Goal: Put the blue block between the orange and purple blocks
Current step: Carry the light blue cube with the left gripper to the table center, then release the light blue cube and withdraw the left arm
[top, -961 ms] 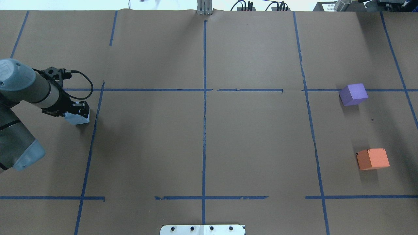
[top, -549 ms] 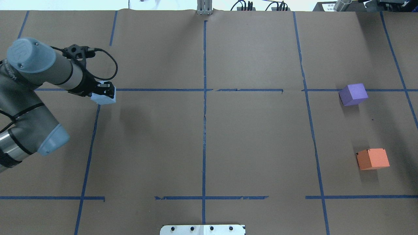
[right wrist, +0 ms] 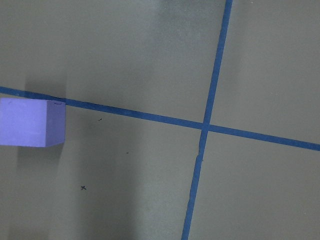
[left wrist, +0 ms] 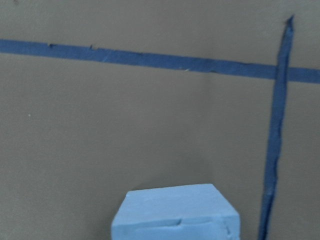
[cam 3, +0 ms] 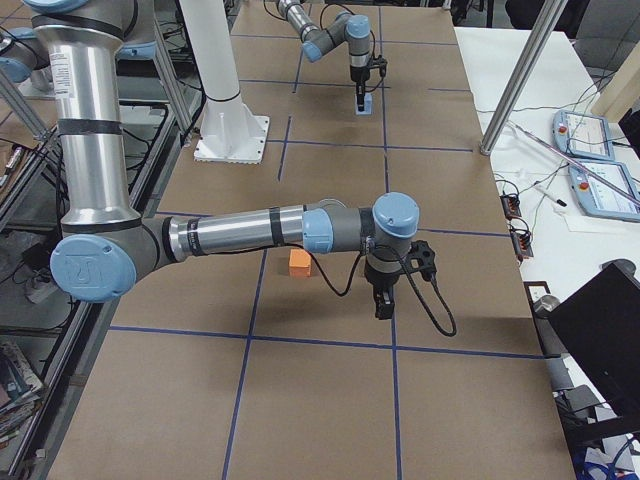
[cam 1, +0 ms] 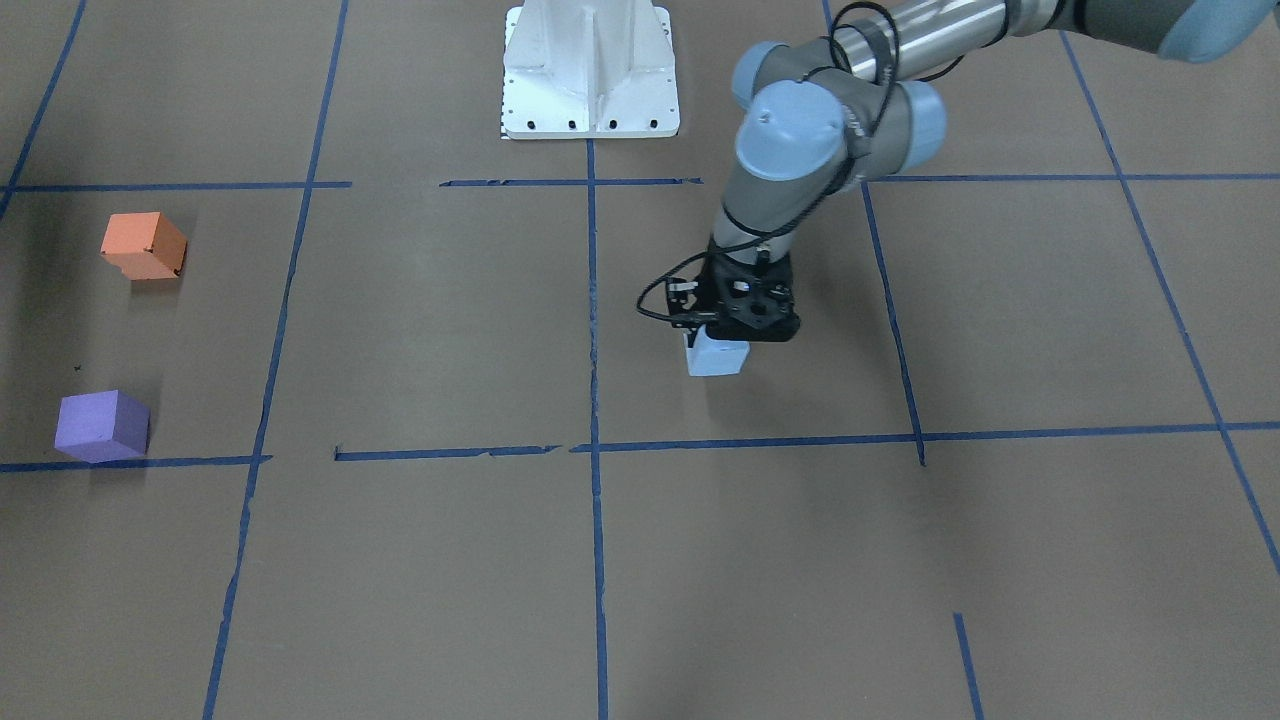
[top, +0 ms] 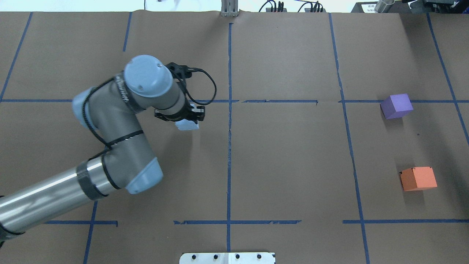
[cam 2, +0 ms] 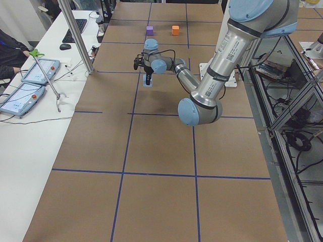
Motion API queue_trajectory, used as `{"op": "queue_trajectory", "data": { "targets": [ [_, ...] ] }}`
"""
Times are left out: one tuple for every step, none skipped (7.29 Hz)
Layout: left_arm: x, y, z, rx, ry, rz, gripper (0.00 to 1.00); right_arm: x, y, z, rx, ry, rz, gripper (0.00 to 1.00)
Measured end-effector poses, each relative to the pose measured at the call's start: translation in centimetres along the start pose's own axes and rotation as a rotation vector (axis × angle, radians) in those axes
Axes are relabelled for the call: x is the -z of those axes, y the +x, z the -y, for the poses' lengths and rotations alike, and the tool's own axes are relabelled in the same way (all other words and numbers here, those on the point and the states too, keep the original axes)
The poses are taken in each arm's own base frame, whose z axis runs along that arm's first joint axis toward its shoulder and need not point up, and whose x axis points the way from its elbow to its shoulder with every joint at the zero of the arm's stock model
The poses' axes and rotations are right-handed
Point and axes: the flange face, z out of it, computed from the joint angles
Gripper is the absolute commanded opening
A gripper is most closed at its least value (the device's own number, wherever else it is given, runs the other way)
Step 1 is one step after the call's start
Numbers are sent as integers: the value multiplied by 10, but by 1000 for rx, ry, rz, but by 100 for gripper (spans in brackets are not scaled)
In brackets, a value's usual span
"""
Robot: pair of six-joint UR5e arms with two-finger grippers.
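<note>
My left gripper [top: 191, 119] is shut on the light blue block [top: 187, 125] and holds it above the table, just left of the centre tape line; the block also shows in the front view [cam 1: 717, 357] and the left wrist view [left wrist: 175, 212]. The purple block [top: 397, 105] and the orange block [top: 418, 178] sit apart at the far right, with bare paper between them. My right gripper [cam 3: 383, 305] hangs near the orange block [cam 3: 299, 262]; I cannot tell whether it is open. The right wrist view shows the purple block [right wrist: 30, 122].
Blue tape lines [top: 229, 121] divide the brown paper table into a grid. The white robot base plate [cam 1: 590, 70] stands at the robot's edge. A side table with tablets [cam 2: 30, 83] lies beyond the far edge.
My left arm has swung right with the blue block, from the table's far left to just left of the centre line. The purple and orange blocks have not moved.
</note>
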Motion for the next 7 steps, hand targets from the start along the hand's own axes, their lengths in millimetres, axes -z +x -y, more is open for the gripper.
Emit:
{"op": "queue_trajectory", "data": {
  "targets": [
    [-13,48,-13,18,1,9,56,0,0,0,0,0,0,100],
    [-25,78,-24,29,-2,20,100,-1,0,-1,-1,-1,0,100],
    [-33,93,-33,31,-6,30,100,-1,1,-2,-2,-3,0,100],
    [-39,99,-39,30,-9,36,100,-2,2,-3,-3,-4,0,100],
    [-40,100,-41,30,-4,40,100,-2,2,-3,-3,-5,0,100],
    [-38,100,-38,33,6,43,100,-2,2,-3,-3,-5,0,100],
    [-28,95,-28,42,21,39,100,-2,1,-3,-3,-4,0,100]
  ]
}}
